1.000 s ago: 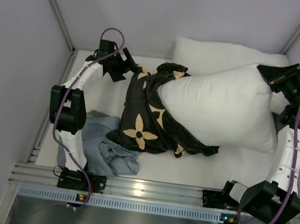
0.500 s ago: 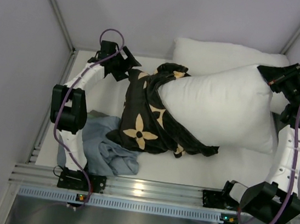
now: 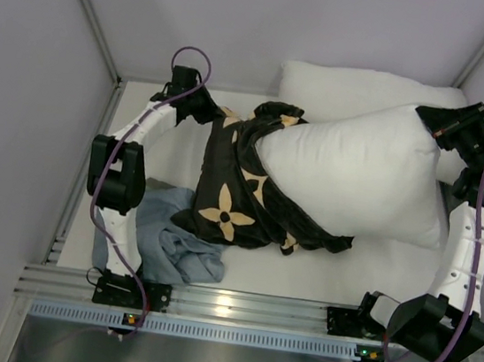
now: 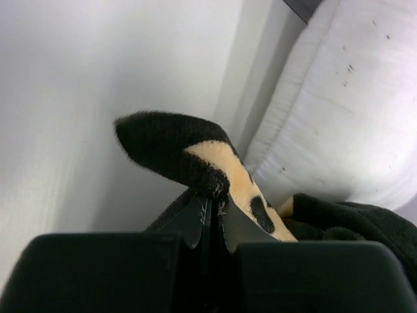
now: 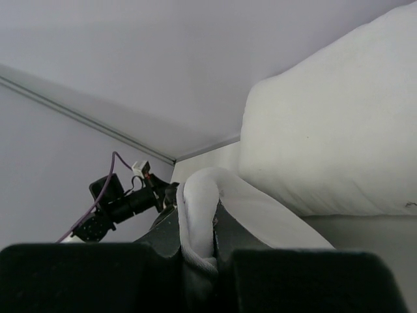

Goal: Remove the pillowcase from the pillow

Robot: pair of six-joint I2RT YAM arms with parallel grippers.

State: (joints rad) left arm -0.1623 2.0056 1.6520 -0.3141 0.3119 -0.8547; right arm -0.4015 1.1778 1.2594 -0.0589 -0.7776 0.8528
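The black pillowcase (image 3: 232, 189) with tan flowers covers only the left end of the plump white pillow (image 3: 359, 174), which lies across the table's middle. My left gripper (image 3: 218, 114) is at the pillowcase's far left corner and shut on a fold of it (image 4: 195, 156). At the pillow's far right corner my right gripper (image 3: 434, 123) is shut on a bunched edge of the pillow (image 5: 199, 215). Most of the pillow is bare; its left end is hidden inside the cover.
A second plain white pillow (image 3: 352, 87) lies behind, against the back wall. A blue-grey cloth (image 3: 171, 243) is crumpled at the near left by the left arm's base. Walls close in on the left, right and back.
My left gripper moved right to the pillowcase's far corner and closed on the fabric. The right gripper and pillow have not moved.
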